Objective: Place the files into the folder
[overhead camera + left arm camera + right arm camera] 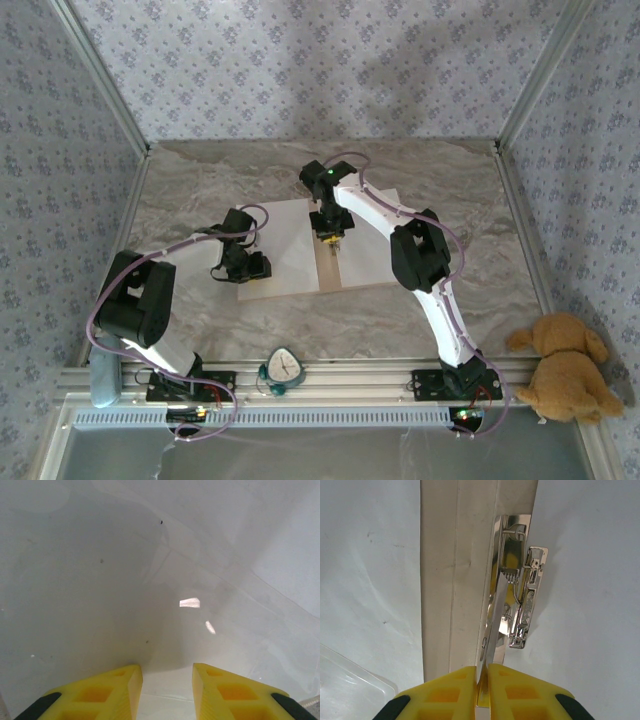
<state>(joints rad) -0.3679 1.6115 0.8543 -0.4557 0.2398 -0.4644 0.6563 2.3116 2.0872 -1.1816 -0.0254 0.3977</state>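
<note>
The tan folder [345, 282] lies open in the middle of the table, with white files on both halves: one sheet [290, 245] to the left, one [372, 245] to the right. In the right wrist view, the tan centre fold [445, 580] runs between the left sheet [370, 580] and the right sheet [590, 580]. My right gripper [484, 680] is shut on the thin lever of the metal clip [520, 600], and it stands over the fold [330, 240]. My left gripper [167, 690] is open just above white paper [100, 580], over the folder's left part [243, 268].
A clear plastic corner [350, 680] lies on the left sheet near the fold. A plush bear [565, 365] sits at the right front edge. A small teal and white object [283, 368] rests on the front rail, and a grey-blue cylinder [103, 378] stands at front left.
</note>
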